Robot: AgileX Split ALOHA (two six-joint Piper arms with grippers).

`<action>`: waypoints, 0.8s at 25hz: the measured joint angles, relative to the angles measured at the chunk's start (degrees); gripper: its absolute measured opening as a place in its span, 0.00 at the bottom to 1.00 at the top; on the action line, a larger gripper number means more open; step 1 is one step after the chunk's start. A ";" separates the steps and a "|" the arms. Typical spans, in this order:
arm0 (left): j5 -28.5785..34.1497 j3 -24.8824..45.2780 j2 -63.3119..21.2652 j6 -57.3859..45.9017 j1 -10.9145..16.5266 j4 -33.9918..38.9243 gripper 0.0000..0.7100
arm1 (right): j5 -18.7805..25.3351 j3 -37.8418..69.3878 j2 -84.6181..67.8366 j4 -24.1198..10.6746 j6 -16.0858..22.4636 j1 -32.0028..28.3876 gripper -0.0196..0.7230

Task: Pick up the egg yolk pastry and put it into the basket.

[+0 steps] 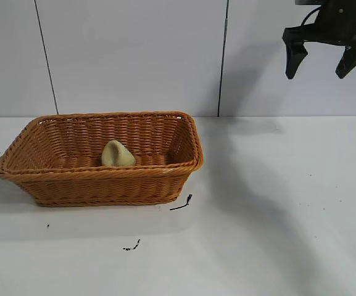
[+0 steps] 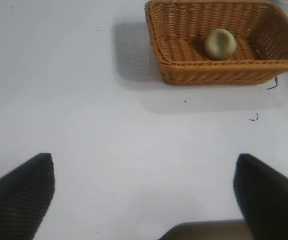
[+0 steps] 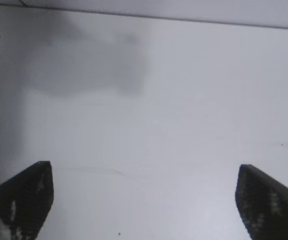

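The white tabletop carries the wicker basket at its left. High at the exterior view's upper right, the right end effector hangs empty, fingers wide apart. The left end effector likewise stands spread. The egg yolk pastry lies inside the basket.

One basket; one egg yolk pastry; two grippers, right gripper and left gripper; one worktop; two black scraps.
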 joint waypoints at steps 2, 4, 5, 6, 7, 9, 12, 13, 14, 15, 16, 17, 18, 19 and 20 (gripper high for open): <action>0.00 0.00 0.00 0.00 0.00 0.00 0.98 | -0.05 5.23 -2.77 -0.12 -0.29 -0.59 0.95; 0.00 0.00 0.00 0.00 0.00 0.00 0.98 | -0.05 11.05 -6.72 -0.37 -0.70 -0.88 0.95; 0.00 0.00 0.00 0.00 0.00 0.00 0.98 | -0.05 13.53 -8.59 -0.36 -0.93 -0.88 0.95; 0.00 0.00 0.00 0.00 0.00 0.00 0.98 | -0.05 16.04 -10.83 -0.36 -1.02 -0.88 0.95; 0.00 0.00 0.00 0.00 0.00 0.00 0.98 | -0.05 19.11 -13.25 -0.31 -1.17 -0.83 0.95; 0.00 0.00 0.00 0.00 0.00 0.00 0.98 | -0.09 25.44 -17.87 -0.26 -1.27 -0.83 0.95; 0.00 0.00 0.00 0.00 0.00 0.00 0.98 | -0.09 34.83 -26.35 -0.26 -1.42 -0.83 0.95; 0.00 0.00 0.00 0.00 0.00 0.00 0.98 | -0.09 38.21 -28.98 -0.08 -1.42 -0.83 0.95; 0.00 0.00 0.00 0.00 0.00 0.00 0.98 | -0.09 41.02 -32.21 0.07 -1.42 -0.83 0.95; 0.00 0.00 0.00 0.00 0.00 0.00 0.98 | -0.09 44.38 -35.59 0.14 -1.48 -0.83 0.95; 0.00 0.00 0.00 0.00 0.00 0.00 0.98 | -0.09 47.72 -38.46 0.15 -1.48 -0.83 0.95; 0.00 0.00 0.00 0.00 0.00 0.00 0.98 | -0.09 50.46 -41.94 0.22 -1.66 -0.83 0.95; 0.00 0.00 0.00 0.00 0.00 0.00 0.98 | -0.09 54.26 -46.05 0.58 -1.66 -0.83 0.95; 0.00 0.00 0.00 0.00 0.00 0.00 0.98 | -0.09 56.96 -49.06 0.58 -1.78 -0.83 0.95; 0.00 0.00 0.00 0.00 0.00 0.00 0.98 | -0.09 60.23 -52.09 0.58 -1.84 -0.83 0.95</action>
